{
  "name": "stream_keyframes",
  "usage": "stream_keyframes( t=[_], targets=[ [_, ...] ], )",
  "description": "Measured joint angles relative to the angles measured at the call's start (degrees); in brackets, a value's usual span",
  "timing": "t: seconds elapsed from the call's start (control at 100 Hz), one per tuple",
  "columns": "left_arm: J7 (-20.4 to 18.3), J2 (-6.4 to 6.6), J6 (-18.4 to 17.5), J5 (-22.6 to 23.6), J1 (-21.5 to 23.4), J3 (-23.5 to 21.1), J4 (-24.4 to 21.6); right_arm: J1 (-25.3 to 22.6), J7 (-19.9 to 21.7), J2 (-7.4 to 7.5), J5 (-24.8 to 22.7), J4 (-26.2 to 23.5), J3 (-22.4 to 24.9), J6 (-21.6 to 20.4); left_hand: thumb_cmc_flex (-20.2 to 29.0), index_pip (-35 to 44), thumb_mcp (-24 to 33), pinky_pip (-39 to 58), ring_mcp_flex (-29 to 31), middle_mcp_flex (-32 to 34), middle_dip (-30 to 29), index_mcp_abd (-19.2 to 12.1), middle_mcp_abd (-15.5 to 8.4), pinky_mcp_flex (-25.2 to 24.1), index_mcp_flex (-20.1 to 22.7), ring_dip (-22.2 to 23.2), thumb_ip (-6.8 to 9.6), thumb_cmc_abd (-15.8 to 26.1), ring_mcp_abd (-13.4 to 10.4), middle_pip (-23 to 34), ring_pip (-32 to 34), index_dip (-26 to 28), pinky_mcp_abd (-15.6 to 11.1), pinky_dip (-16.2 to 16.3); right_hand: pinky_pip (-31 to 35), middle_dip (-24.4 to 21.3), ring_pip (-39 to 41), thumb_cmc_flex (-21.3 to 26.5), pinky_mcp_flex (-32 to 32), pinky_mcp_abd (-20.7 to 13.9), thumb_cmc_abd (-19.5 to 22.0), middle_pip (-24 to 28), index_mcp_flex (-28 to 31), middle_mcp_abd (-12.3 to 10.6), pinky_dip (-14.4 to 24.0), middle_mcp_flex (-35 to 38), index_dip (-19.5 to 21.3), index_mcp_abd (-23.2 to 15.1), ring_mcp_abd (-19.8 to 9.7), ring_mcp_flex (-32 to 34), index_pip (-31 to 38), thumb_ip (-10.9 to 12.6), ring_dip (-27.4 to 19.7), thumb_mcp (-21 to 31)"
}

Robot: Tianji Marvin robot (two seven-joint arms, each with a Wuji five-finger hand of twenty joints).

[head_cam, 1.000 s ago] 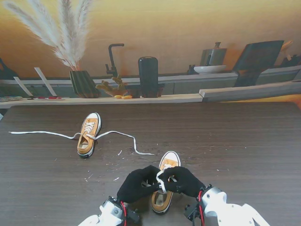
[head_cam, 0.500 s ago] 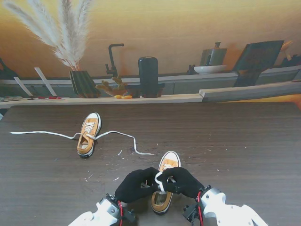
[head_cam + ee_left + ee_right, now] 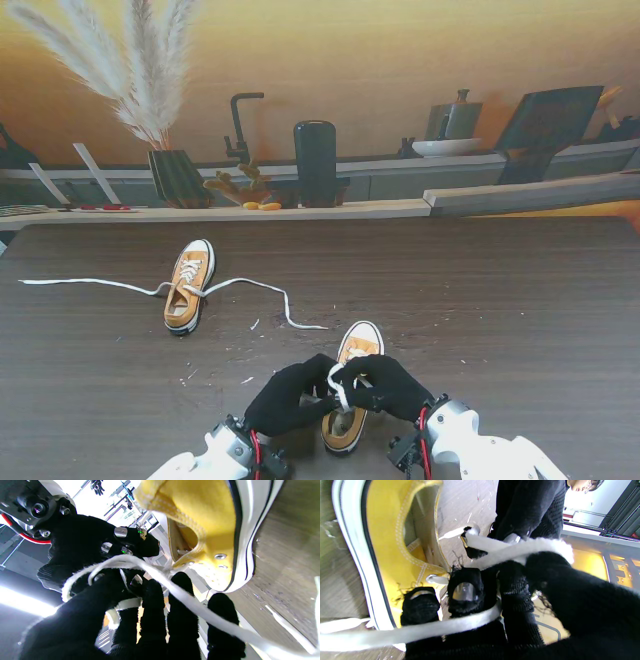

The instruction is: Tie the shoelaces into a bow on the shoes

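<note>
Both robot hands work over the near shoe (image 3: 352,385), which sits at the near centre of the worktop (image 3: 520,300), toe pointing far. The left robot hand (image 3: 285,398) and right robot hand (image 3: 388,385) meet above the shoe's tongue, fingertips almost touching, each pinching white lace (image 3: 340,385). In the left wrist view a loop of lace (image 3: 120,563) arcs over the left fingers (image 3: 180,610) and one strand runs off toward the camera. In the right wrist view the lace (image 3: 515,550) crosses over the right fingers (image 3: 465,590), and a second strand passes under them. Judgement: the step is forming or crossing loops for the bow; whether a base knot already sits beneath is hidden. To do it well: keep both strands taut so the loop does not collapse, hold the pinch close to the eyelets, pass one loop around the other without letting go, then pull outward evenly so the shoe does not lift or twist. Risk: the fuzzy lace snags on the gloves. Count: two shoes; two robot hands. The far shoe (image 3: 188,285) lies left of centre, untied, its two lace ends (image 3: 270,292) trailing left and right across the worktop. Small white flecks lie between the shoes.
</note>
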Motion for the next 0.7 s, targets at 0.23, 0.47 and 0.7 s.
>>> stream_keyframes(
  t=[0.23, 0.47, 0.7],
  targets=[
    [0.03, -0.10, -0.54, -1.58, 0.01, 0.18, 0.24, 0.05, 0.09, -0.01, 0.05, -0.01, -0.05, -0.07, 1.73, 0.08, -7.77, -0.51, 0.00, -0.26, -6.58, 0.01, 0.00, -0.42, 0.91, 0.28, -0.74, 0.07, 0.00, 2.82, -0.02, 0.00, -0.02, 0.06, -0.01, 0.00, -0.05, -0.01, -0.02, 0.00, -0.01, -0.01, -0.01, 0.00, 0.00, 0.00, 0.08, -0.75, 0.04, 0.00, -0.01, 0.00, 0.00, -0.55],
    [0.85, -0.33, -0.76, -1.24, 0.09, -0.06, 0.24, 0.00, -0.03, -0.03, -0.01, -0.02, -0.09, -0.02, 1.05, -0.14, 2.12, -0.52, 0.00, 4.44, -1.22, -0.08, 0.00, -0.43, 9.69, 0.29, -1.49, -1.53, 1.33, 3.44, -0.02, 8.63, -0.02, 0.07, -0.02, 0.00, -0.11, -0.01, -0.03, 0.00, -0.01, -0.01, -0.05, 0.00, 0.00, 0.00, 0.11, -0.83, 0.54, 0.00, -0.82, 0.00, 0.00, -0.55],
    [3.57, -0.93, -0.12, 1.71, 0.66, -0.68, 0.26, -0.18, -0.74, -0.29, -0.04, -0.29, 0.06, -0.15, 0.47, 0.53, 4.80, -0.53, 0.00, 4.96, 0.76, -0.15, 0.00, -0.43, 12.02, 0.29, -0.77, -3.51, 1.43, 3.10, -0.02, 9.89, -0.02, 0.07, -0.02, 0.00, -0.13, -0.01, -0.03, 0.00, -0.01, -0.01, -0.80, 0.00, 0.00, 0.00, 0.10, -2.00, 0.55, 0.00, -1.83, 0.00, 0.00, -0.55]
  ],
)
